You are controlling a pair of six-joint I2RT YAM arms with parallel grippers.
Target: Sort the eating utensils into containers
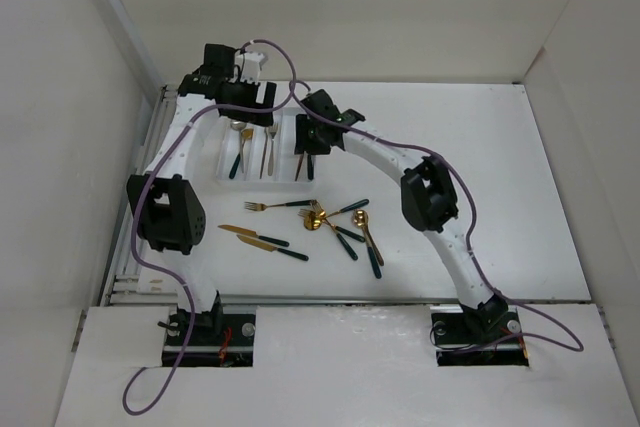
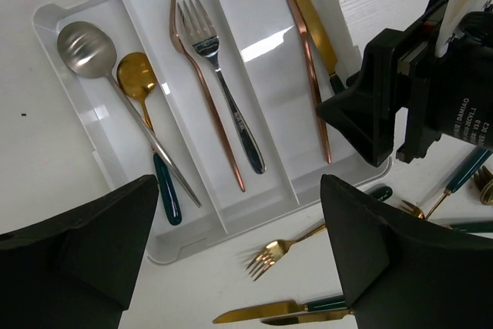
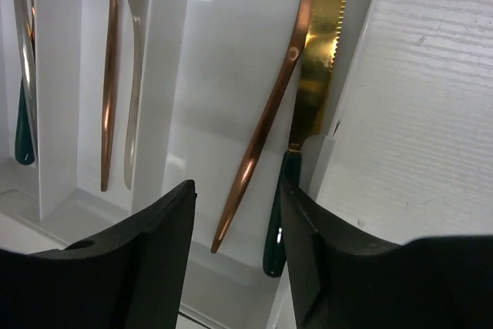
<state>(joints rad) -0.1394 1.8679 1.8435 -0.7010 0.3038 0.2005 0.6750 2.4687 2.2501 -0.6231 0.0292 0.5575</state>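
Note:
The white tray (image 1: 225, 152) has three compartments (image 2: 254, 28). The left one holds a silver spoon (image 2: 85, 48) and a gold spoon (image 2: 137, 75). The middle one holds a copper fork (image 2: 204, 98) and a silver fork (image 2: 223, 82). The right one holds a copper knife (image 3: 266, 125) and a gold knife (image 3: 317, 59) with a green handle. My right gripper (image 3: 239, 236) is open and empty, low over the right compartment's near end (image 1: 306, 159), its fingers either side of both knife handles. My left gripper (image 2: 239, 267) is open and empty above the tray's far side (image 1: 258, 105).
Loose utensils lie on the table in front of the tray: a gold fork (image 1: 272, 206), two gold knives (image 1: 262, 240) and a crossed heap of spoons and forks (image 1: 340, 225). A white wall runs along the left (image 1: 60, 147). The right arm's cable (image 1: 390, 142) hangs above the table.

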